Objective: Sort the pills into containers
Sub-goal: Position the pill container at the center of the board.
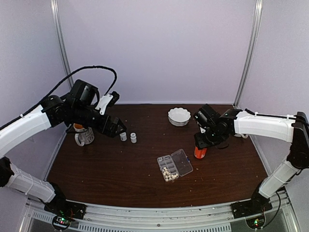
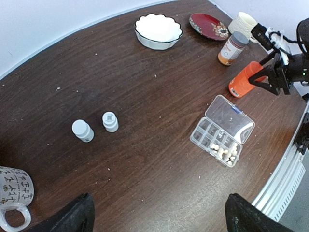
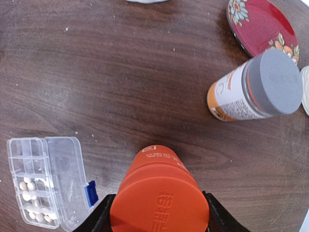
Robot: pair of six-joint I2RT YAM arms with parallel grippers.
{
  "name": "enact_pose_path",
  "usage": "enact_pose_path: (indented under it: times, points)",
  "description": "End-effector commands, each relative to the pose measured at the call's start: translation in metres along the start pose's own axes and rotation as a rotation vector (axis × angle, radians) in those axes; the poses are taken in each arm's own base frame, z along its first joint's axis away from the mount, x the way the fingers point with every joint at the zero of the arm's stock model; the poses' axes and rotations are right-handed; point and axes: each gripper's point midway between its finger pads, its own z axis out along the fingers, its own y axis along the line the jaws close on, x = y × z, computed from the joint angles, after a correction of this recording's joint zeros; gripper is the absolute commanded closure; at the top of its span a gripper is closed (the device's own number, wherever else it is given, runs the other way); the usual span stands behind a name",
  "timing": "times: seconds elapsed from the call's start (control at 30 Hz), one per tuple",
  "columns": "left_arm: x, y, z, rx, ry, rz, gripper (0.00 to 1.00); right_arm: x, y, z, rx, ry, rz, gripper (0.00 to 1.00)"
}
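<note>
On the right of the worktop [image 1: 120, 174], the right pincer [image 3: 158, 215] straddles the orange bottle [image 3: 159, 188]; its jaws now pinch it. Centre the bottle between the jaws, squeeze evenly and keep it upright. Pills [image 3: 30, 200] lie in the open box [image 3: 63, 150] nearby, and the left pincer [image 2: 159, 217] hangs spread.

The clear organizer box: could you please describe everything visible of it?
The organizer box is clear plastic, rectangular, lying open on the table, its hinged lid folded flat alongside, a blue latch on the lid's edge. Cream pills fill cells at one end; the other cells look empty. Nothing else touches it.
</note>
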Motion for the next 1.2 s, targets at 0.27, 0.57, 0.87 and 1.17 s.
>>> enact_pose_path:
  times: [0.27,0.57,0.87,1.17]
  points:
    - [-0.015,0.037,0.003,-0.210,-0.051,-0.019,0.03,-0.107,0.009,0.000,0.002,-0.169,-0.014,0.51]
    - [-0.017,0.054,0.036,-0.275,-0.010,0.008,0.02,-0.128,0.014,0.044,-0.008,-0.109,-0.051,0.48]
    - [-0.016,0.069,0.076,-0.327,0.127,0.067,0.06,-0.134,0.012,0.049,-0.038,-0.088,-0.073,0.10]
    - [-0.017,0.073,0.115,-0.297,0.207,0.096,0.20,-0.154,0.006,-0.007,-0.066,-0.183,-0.110,0.11]
